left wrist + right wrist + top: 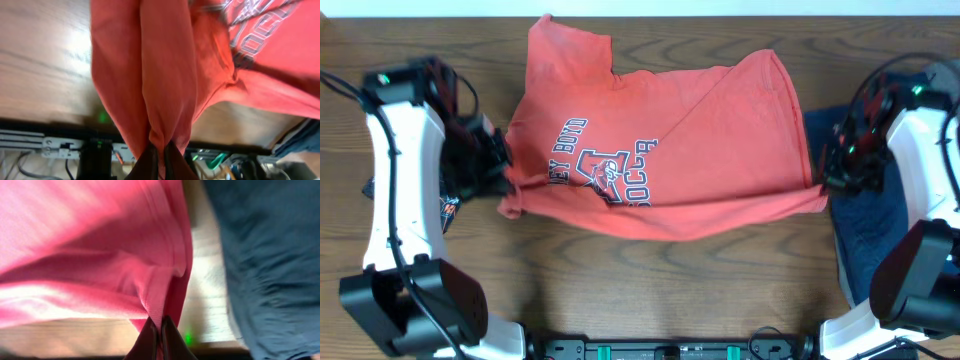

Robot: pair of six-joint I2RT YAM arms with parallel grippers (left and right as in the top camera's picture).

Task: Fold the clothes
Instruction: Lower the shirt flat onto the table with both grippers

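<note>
At nine and three o'clock, left hand [506,178] and right hand [823,186] each pinch the T-shirt [720,130] hem. Fold judged mid-step; the next move calls for a matched carry across the counter [650,295].

Robotics lab, wooden table [650,290] (cabled mounting rail [670,350] along its edge)

T-shirt [660,150] on table [650,295] centre | spare garment [875,235] right | third garment [448,207] left
</note>
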